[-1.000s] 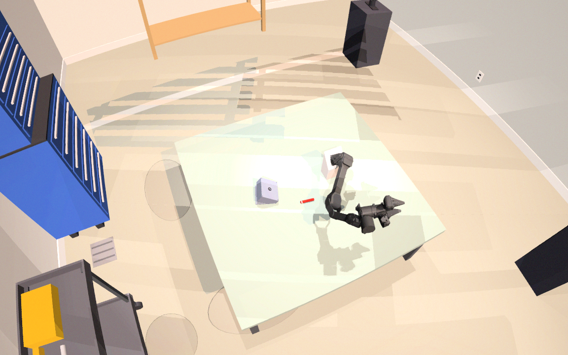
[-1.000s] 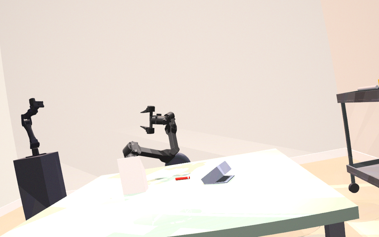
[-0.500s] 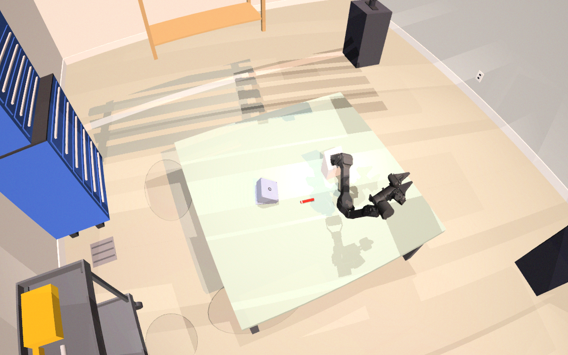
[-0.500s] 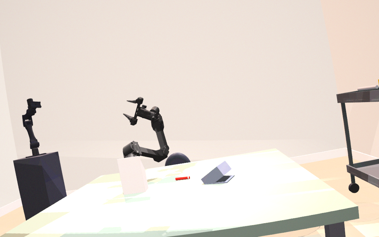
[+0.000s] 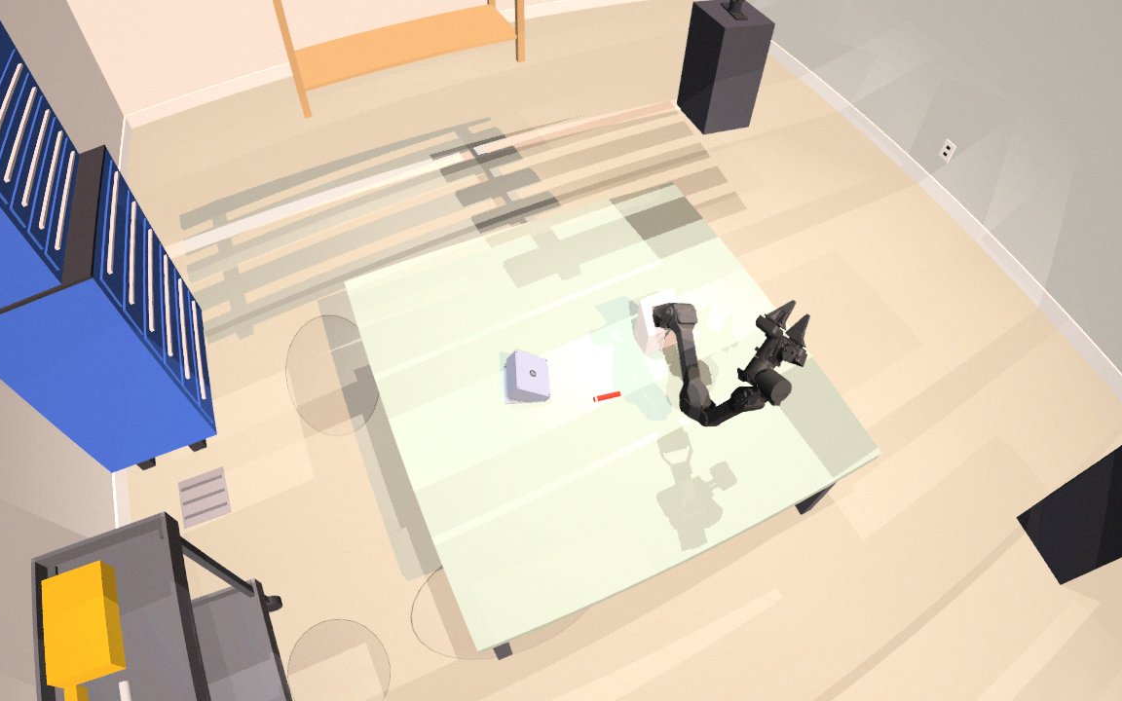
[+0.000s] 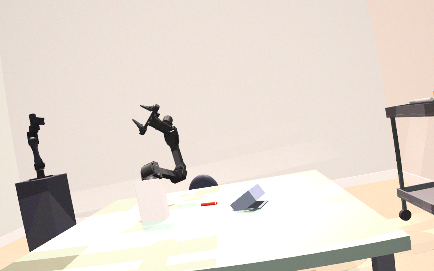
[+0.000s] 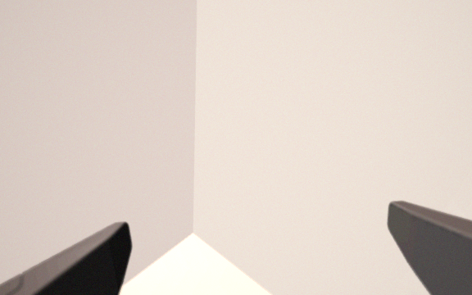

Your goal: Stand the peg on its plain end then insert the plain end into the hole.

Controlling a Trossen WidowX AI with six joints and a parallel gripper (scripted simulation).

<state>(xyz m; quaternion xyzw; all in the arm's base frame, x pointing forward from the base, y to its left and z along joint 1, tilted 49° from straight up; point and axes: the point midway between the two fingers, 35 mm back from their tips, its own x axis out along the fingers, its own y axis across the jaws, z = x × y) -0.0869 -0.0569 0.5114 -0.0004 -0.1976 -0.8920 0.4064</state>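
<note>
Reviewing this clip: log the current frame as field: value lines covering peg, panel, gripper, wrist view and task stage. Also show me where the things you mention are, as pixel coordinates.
peg: red (image 5: 607, 396) (image 6: 208, 203), lying on the table, white-banded end toward the panel
panel: sloped, lavender (image 5: 527, 376) (image 6: 256, 192), one hole in its face, no peg in it
gripper: open (image 5: 787, 324) (image 6: 136, 114) (image 7: 260, 215), raised, away from peg and panel
wrist view: peg not visible
task stage: peg neither stood up nor inserted

Bright light glares off the tabletop (image 5: 461, 488) (image 6: 279, 229), with banded shadows.
</note>
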